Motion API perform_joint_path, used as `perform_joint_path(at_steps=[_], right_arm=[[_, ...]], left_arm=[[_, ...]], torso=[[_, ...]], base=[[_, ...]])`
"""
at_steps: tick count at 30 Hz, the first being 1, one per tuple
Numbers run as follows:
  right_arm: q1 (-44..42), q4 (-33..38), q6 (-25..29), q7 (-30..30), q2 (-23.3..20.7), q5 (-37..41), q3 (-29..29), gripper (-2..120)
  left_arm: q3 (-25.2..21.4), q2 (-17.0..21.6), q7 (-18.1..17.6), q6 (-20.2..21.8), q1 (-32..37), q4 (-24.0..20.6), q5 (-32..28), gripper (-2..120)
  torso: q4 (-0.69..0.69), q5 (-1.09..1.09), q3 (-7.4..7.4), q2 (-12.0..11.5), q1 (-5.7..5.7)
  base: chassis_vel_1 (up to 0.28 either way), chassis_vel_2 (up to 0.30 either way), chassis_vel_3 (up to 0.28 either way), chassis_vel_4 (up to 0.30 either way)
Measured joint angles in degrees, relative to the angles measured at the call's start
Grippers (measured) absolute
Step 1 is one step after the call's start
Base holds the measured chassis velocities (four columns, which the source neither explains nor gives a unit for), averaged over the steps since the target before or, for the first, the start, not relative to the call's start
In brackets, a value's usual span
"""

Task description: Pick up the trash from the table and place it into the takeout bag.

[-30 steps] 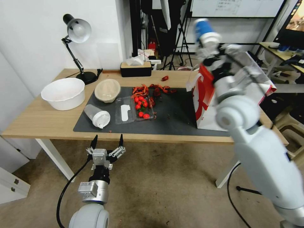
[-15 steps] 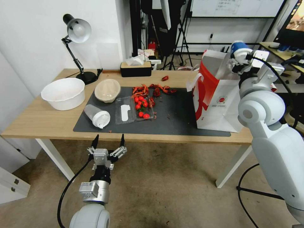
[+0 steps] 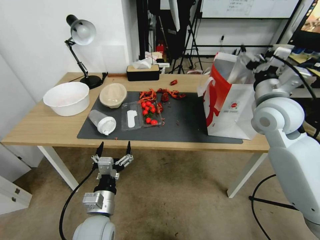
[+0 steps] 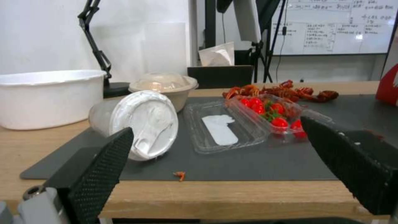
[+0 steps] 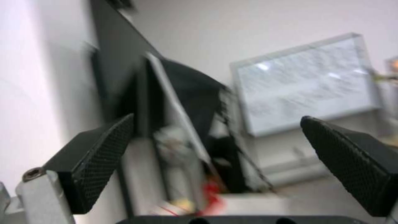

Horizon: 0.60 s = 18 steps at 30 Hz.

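The takeout bag, white with red sides, stands open at the right end of the table. My right gripper is moving near its mouth, open with nothing between its fingers. On the grey mat a clear lidded cup lies on its side. Beside it are a beige pulp bowl, a clear tray of cherry tomatoes and red shell scraps. My left gripper is held open just in front of the table's front edge, facing the cup and tray.
A large white bowl sits at the table's left end. A black desk lamp and a black tissue box stand along the back. Tripods and a desk crowd the room behind.
My right arm swung right and is still moving near the bag's mouth. The blue cup it held half a second ago has left the gripper, which now stands open. The left arm has not moved.
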Motion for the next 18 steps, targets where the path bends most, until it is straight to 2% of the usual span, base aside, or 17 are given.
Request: perform_joint_path(at_steps=[2, 7, 10, 17, 18], right_arm=[[-2.3, 1.9, 3.6, -4.8, -0.4, 0.5, -0.5, 100], [-8.0, 5.3, 6.4, -10.7, -1.5, -1.8, -2.0, 100], [-14.5, 7.4, 9.6, -15.9, -2.2, -8.3, -4.0, 100], [-22.4, 9.5, 11.3, -17.3, -1.5, -16.5, -4.8, 100], [-25.9, 9.9, 11.5, -16.8, -1.2, -20.3, -4.7, 100]], left_arm=[[0.0, 0.0, 0.0, 0.0, 0.0, 0.0, 0.0, 100], [0.0, 0.0, 0.0, 0.0, 0.1, 0.0, 0.0, 100], [0.0, 0.0, 0.0, 0.0, 0.0, 0.0, 0.0, 100], [-0.1, 0.0, 0.0, 0.0, 0.0, -0.1, -0.1, 100], [-0.2, 0.0, 0.0, -0.1, 0.0, -0.1, -0.2, 100]], torso=[[-0.01, 0.0, 0.0, 0.0, 0.0], [-0.01, 0.0, 0.0, 0.0, 0.0], [0.0, 0.01, -0.01, 0.0, 0.0], [0.0, -0.01, 0.0, 0.0, 0.0], [0.0, 0.0, -0.01, 0.0, 0.0]], base=[[0.0, 0.0, 0.0, 0.0], [0.0, 0.0, 0.0, 0.0], [0.0, 0.0, 0.0, 0.0], [0.0, 0.0, 0.0, 0.0], [0.0, 0.0, 0.0, 0.0]])
